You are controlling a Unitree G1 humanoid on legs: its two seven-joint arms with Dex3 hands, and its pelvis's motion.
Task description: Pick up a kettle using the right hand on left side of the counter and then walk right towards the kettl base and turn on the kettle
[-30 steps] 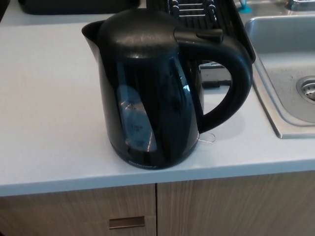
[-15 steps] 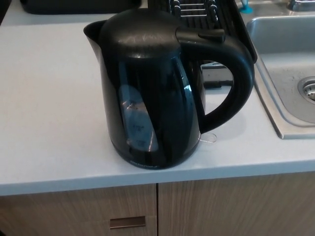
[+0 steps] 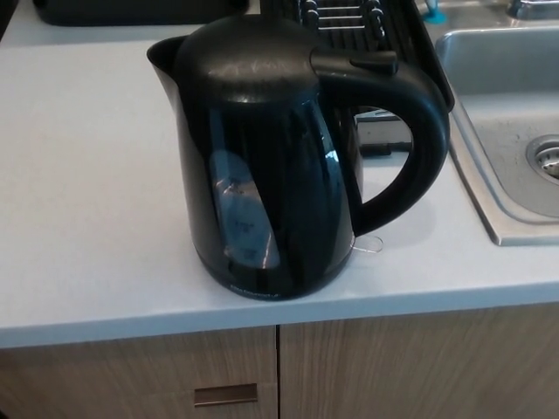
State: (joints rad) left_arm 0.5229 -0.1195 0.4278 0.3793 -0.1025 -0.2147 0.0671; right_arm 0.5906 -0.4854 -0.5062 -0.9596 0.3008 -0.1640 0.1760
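A glossy black electric kettle [image 3: 271,157] stands upright on the white counter [image 3: 87,192], close to the front edge. Its spout points to the picture's left and its curved handle [image 3: 419,148] faces right. A clear water window shows on its front. Neither of my hands appears in the head view, and nothing touches the kettle.
A steel sink [image 3: 515,113] with a drain lies to the right of the kettle. A black dish rack [image 3: 367,26] sits behind it and a dark tray [image 3: 131,10] at the back left. Wooden cabinet fronts with a metal pull [image 3: 225,394] run below the counter.
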